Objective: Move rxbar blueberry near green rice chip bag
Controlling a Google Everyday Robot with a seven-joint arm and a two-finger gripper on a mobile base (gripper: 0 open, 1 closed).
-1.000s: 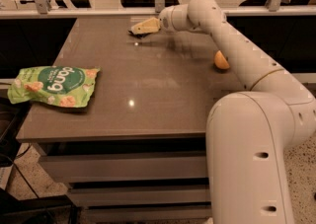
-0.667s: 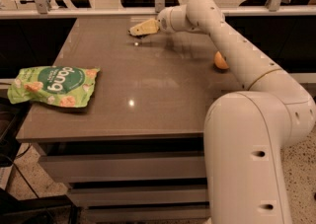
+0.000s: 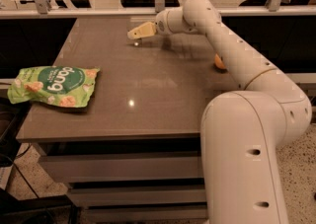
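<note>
The green rice chip bag (image 3: 54,86) lies flat at the table's left edge, partly overhanging it. My gripper (image 3: 134,33) reaches over the far middle of the table, its tan tip pointing left and low over the surface, far from the bag. The rxbar blueberry does not show; no dark navy bar is visible on the table or at the gripper. A small dark spot (image 3: 136,44) lies on the tabletop just under the gripper tip; I cannot tell what it is.
A round orange fruit (image 3: 218,62) sits at the table's right side, partly hidden behind my arm (image 3: 232,50). The brown table (image 3: 148,94) has drawers below. A rail and chairs stand behind the far edge.
The gripper has shifted slightly left and a little lower over the far part of the table. The bag and the orange have not moved.
</note>
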